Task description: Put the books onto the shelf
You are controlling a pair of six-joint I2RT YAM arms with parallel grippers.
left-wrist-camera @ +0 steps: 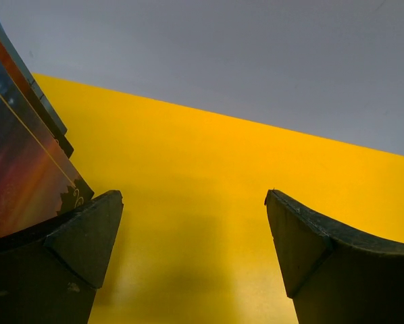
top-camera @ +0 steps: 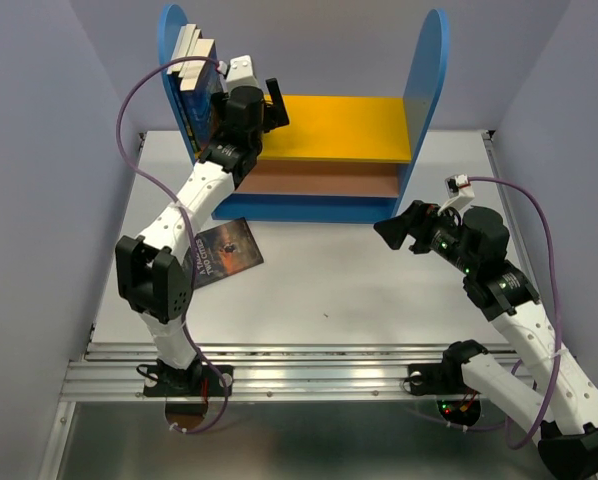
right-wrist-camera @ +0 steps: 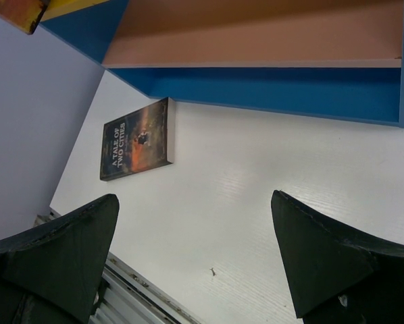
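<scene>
Near-left on the table (top-camera: 379, 300), A Tale of Two Cities (top-camera: 231, 250) lies crosswise beneath the left arm (top-camera: 194, 200); left gripper (left-wrist-camera: 194, 197) gapes empty at the shelf (top-camera: 426, 80), right gripper (right-wrist-camera: 194, 198) open too.

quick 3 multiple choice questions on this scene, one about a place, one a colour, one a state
1. Where is A Tale of Two Cities?
A. lying flat on the table
B. standing upright on the shelf
C. held up in the air

2. What colour is the upper board of the shelf?
A. red
B. yellow
C. green

3. What state is the left claw in?
A. shut on a book
B. open with nothing between its fingers
C. shut on nothing

Answers:
1 A, the right wrist view shows its cover face up on the white table in front of the shelf.
2 B, both the top view and the left wrist view show a yellow board.
3 B, the left wrist view shows the two fingers wide apart, with only the yellow board between them.
</scene>
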